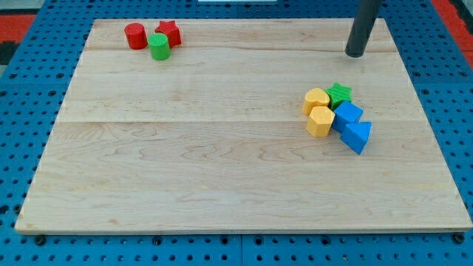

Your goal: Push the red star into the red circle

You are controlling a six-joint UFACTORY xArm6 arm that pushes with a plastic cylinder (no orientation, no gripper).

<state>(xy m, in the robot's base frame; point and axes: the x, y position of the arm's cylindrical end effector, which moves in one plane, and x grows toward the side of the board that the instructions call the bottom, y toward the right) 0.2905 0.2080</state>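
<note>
The red star [170,32] lies near the view's top left of the wooden board [222,170]. The red circle [134,35], a short cylinder, stands to its left. A green cylinder [159,46] sits between and just below them, touching or nearly touching both. My tip [355,54] is at the view's top right, far to the right of the red star and above the cluster of blocks on the right.
A cluster sits at the view's right: a yellow block [315,100], a yellow hexagon [321,121], a green star [340,93], a blue block [347,115] and a blue triangle [358,136]. Blue pegboard surrounds the board.
</note>
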